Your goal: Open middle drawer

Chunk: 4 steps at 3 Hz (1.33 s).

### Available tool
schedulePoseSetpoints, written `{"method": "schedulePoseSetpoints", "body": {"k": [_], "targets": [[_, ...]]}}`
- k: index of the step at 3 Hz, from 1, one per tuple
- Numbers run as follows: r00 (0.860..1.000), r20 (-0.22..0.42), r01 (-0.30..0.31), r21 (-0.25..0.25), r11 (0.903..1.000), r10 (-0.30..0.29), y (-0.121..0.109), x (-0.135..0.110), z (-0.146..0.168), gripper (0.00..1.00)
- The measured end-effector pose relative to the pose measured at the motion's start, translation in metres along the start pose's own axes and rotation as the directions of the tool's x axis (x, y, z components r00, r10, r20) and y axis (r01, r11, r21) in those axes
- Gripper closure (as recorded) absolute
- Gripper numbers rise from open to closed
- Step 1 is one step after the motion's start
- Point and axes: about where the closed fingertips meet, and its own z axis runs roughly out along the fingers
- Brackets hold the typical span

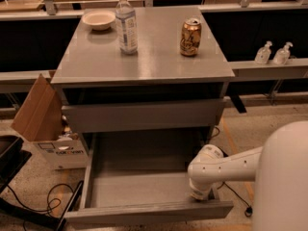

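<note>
Where middle drawer (pixel 139 189) open, gripper (pixel 199 195) inside

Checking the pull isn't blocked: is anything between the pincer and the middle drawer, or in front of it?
Nothing visible does. The pincer is down inside the middle drawer, at its right front corner, just behind the front panel. What lies ahead of that panel is mostly out of view.

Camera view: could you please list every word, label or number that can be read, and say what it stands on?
Nothing can be read for certain.
Water bottle label: the print is blurred and unreadable.
Gold can: dark script, unreadable.
White box beside the cabinet: dark print, too blurred to read.
Tool, low in the open middle drawer at its right front corner: no marking visible.
</note>
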Motion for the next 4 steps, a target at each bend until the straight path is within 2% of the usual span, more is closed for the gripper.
{"method": "schedulePoseSetpoints", "body": {"k": [1,3,4], "targets": [[1.000,0.000,0.000,0.000,1.0000,0.000,-0.0003,-0.0004,0.0000,0.82],[1.000,-0.003,0.001,-0.003,1.0000,-0.001,0.0019,0.0003,0.0014,0.35],[0.999,-0.009,0.031,0.006,0.9995,-0.031,0.0048,-0.0039,-0.0038,0.12]]}}
